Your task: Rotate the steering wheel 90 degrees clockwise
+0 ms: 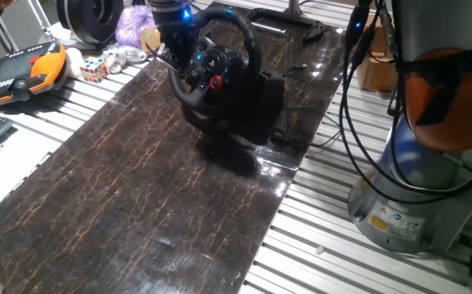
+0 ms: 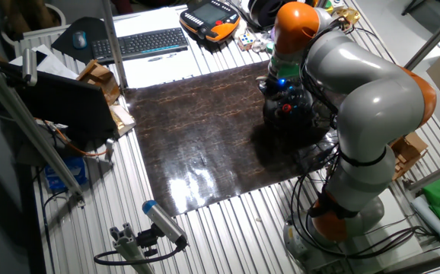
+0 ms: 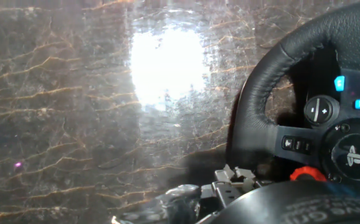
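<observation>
One fixed view, left to right: orange-black teach pendant (image 1: pixel 25 72) at far left on the slatted bench (image 1: pixel 358 261), Rubik's cube (image 1: pixel 94 69) just beside it, black spool-like ring (image 1: pixel 91 18) behind, purple bag (image 1: pixel 131 26) next to that. Dark marble-pattern mat (image 1: pixel 138 196) runs down the middle. Steering wheel (image 1: pixel 215 69) sits on the mat's far end, upright and tilted, red button on the hub, bulky base behind it. Gripper (image 1: pixel 173 55) is down at the rim's left side, blue light on the wrist above. Fingers at the rim, but grasping or released: cannot tell, contact is hidden. Arm base (image 1: pixel 416 188) at right with cables.

Other fixed view: keyboard (image 2: pixel 139 43) upper left, mat (image 2: pixel 205 137) centre, steering wheel (image 2: pixel 287 114) at the mat's right edge, mostly covered by the arm (image 2: pixel 365 99).

Hand view: mat with bright glare at left, steering wheel (image 3: pixel 261 87) rim curving at right, hub buttons and red knob visible; finger hardware (image 3: pixel 230 186) at the bottom edge, blurred, just beside the rim.
</observation>
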Robot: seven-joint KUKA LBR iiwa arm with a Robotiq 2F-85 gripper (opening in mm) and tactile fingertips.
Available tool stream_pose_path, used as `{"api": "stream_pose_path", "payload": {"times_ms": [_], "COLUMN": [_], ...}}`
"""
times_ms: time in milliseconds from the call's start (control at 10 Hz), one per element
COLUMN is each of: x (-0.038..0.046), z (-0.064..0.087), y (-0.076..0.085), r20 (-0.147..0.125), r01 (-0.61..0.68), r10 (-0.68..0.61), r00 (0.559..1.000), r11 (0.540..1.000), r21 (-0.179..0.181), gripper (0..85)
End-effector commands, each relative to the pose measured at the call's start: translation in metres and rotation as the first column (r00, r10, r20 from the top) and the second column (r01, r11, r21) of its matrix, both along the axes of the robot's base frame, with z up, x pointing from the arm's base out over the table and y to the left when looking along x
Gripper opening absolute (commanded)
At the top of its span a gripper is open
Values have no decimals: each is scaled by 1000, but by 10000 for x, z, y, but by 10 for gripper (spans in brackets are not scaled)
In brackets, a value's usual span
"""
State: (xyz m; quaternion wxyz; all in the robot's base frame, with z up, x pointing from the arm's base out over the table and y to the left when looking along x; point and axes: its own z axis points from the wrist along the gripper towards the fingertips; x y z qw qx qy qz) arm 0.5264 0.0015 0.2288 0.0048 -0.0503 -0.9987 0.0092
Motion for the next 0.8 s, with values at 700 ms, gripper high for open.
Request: {"api": "stream_pose_path", "payload": {"times_ms": [700], "x": [-1], "z": [-142], "y": [-249], "r20": [13], "r01": [129], "r10": [-128], "r00": [992], "r11": [991], "r21": [-41], "gripper": [7]}}
